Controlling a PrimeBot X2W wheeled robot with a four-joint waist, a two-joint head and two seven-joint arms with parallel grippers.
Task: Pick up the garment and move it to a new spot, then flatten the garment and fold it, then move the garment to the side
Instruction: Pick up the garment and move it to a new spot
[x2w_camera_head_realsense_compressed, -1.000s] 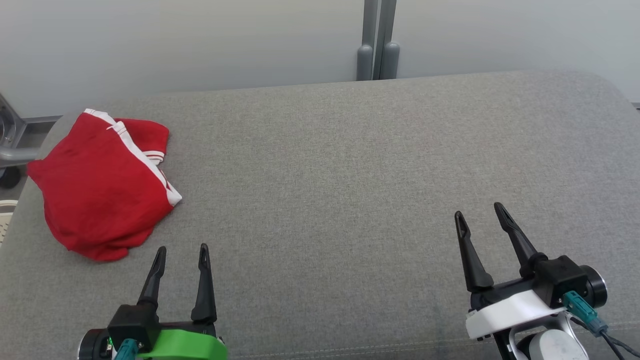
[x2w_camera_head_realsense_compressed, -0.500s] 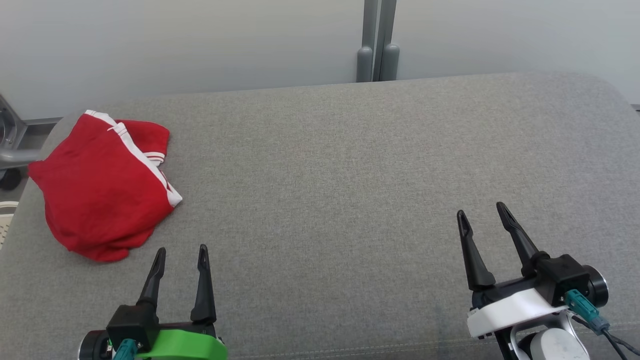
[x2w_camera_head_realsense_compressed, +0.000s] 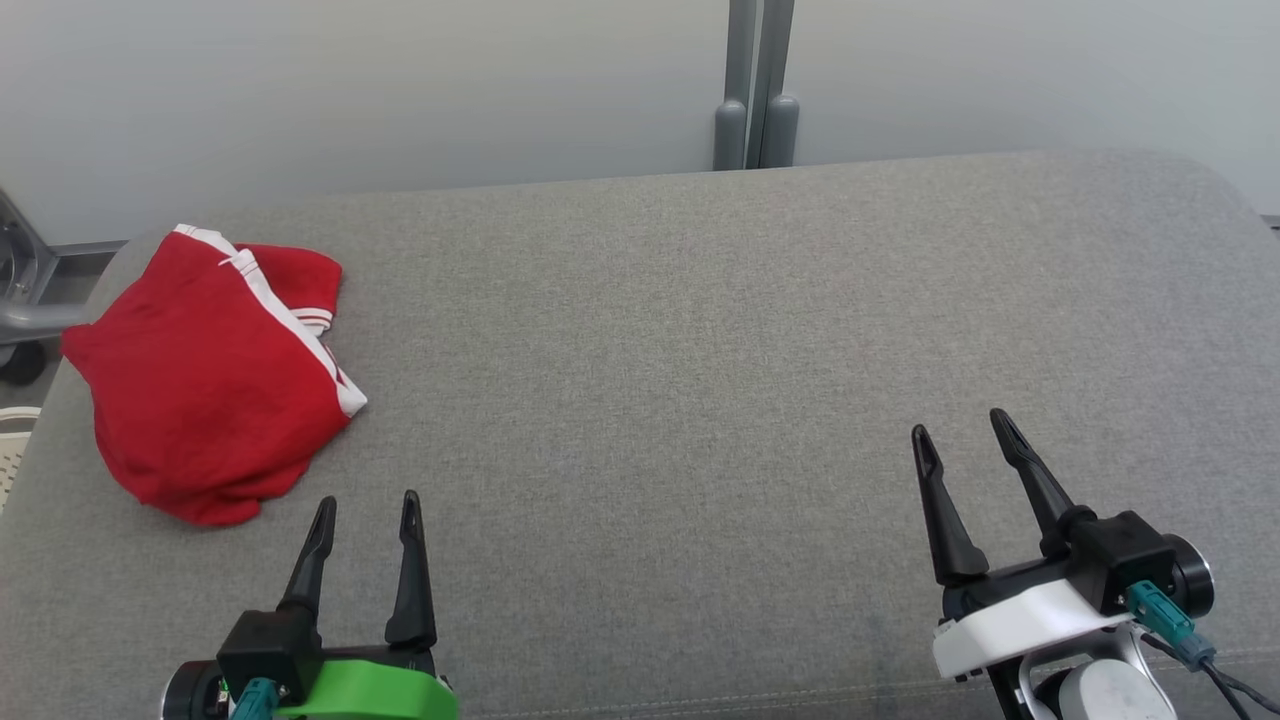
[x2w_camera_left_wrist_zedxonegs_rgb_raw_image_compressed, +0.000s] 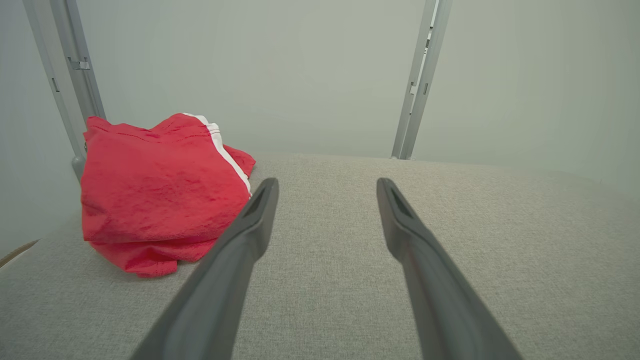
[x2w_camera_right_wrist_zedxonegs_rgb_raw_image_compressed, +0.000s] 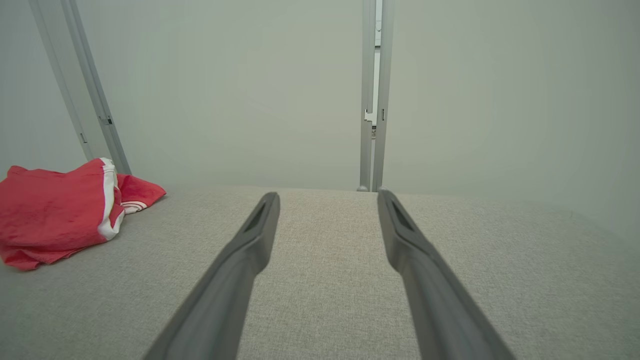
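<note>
The garment (x2w_camera_head_realsense_compressed: 205, 375) is a red piece with white trim, lying folded in a heap at the far left of the grey cushioned surface (x2w_camera_head_realsense_compressed: 680, 330). The left wrist view shows the garment (x2w_camera_left_wrist_zedxonegs_rgb_raw_image_compressed: 155, 192) ahead and to the left of the fingers; in the right wrist view the garment (x2w_camera_right_wrist_zedxonegs_rgb_raw_image_compressed: 55, 212) sits far to the left. My left gripper (x2w_camera_head_realsense_compressed: 366, 503) stands open near the front edge, just right of and nearer than the garment, holding nothing. My right gripper (x2w_camera_head_realsense_compressed: 960, 425) is open and empty at the lower right, far from the garment.
A pale wall with a grey vertical post (x2w_camera_head_realsense_compressed: 755, 80) runs behind the surface. A grey metal frame (x2w_camera_head_realsense_compressed: 25, 290) stands off the left edge, close to the garment. The surface's left edge runs beside the heap.
The whole head picture has shifted down slightly, so the camera moved. Garment and both grippers keep their places relative to each other.
</note>
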